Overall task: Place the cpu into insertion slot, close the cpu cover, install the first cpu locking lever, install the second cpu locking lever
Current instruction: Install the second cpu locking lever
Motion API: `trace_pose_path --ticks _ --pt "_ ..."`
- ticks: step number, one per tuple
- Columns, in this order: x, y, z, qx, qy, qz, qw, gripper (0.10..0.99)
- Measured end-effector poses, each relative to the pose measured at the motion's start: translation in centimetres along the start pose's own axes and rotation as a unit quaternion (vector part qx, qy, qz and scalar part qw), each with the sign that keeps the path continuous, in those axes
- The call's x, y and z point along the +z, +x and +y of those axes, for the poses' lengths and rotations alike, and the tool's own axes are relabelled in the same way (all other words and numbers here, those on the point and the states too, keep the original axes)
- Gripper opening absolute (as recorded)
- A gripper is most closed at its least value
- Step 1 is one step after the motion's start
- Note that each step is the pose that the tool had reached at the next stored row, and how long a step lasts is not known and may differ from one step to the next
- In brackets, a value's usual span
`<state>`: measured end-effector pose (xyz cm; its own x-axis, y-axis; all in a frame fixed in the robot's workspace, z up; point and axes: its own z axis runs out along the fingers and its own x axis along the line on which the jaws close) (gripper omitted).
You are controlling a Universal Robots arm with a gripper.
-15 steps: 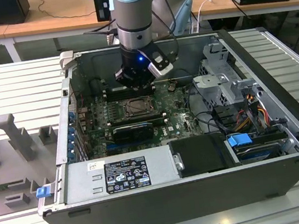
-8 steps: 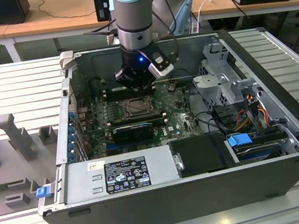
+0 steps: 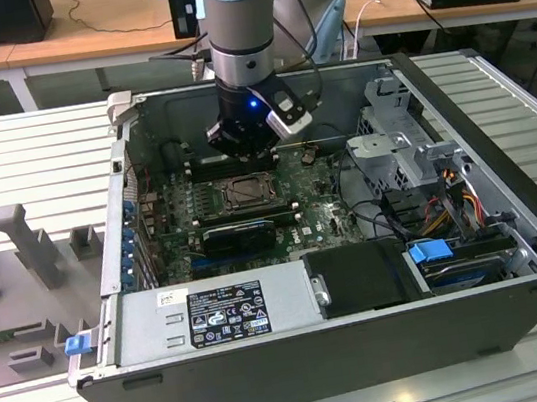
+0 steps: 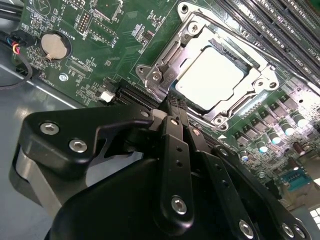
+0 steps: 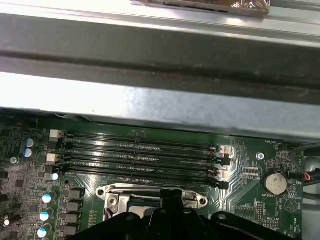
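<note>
**Inspector A:** Position of the arm?

**Inspector B:** In the exterior view the gripper (image 3: 244,152) hangs inside the open computer case (image 3: 519,254), directly above the motherboard (image 3: 326,215) and close over the socket area. The case lies on its side on a slatted grey surface (image 3: 29,156).

**Inspector A:** State of the jaws?

**Inspector B:** In the second wrist view the jaws are drawn together to a narrow tip with no gap visible between them, and nothing is gripped. The gripper (image 4: 172,106) tip sits at the edge of the socket frame; whether it touches the metal, I cannot tell.

**Inspector A:** Location of the cpu?

**Inspector B:** The cpu (image 4: 212,75) lies flat in the insertion slot (image 4: 245,64), pale metal top facing up. The cpu cover (image 4: 260,82) is down over it, its frame surrounding the chip and the chip showing through the square window.

**Inspector A:** Surroundings?

**Inspector B:** The first wrist view shows the memory slots (image 5: 140,157) running parallel just beyond the socket, with a coin battery (image 5: 274,183) off to one side. The power supply (image 3: 214,312) sits at the near wall of the case in the exterior view.
</note>
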<state>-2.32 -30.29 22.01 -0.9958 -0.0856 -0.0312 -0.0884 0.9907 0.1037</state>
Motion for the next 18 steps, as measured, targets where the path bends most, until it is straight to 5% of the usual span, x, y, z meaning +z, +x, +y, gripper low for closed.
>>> trace_pose_path --ticks 18 --pt "-0.79 0.03 -0.82 0.0 -0.0001 0.0 1.0 0.106"
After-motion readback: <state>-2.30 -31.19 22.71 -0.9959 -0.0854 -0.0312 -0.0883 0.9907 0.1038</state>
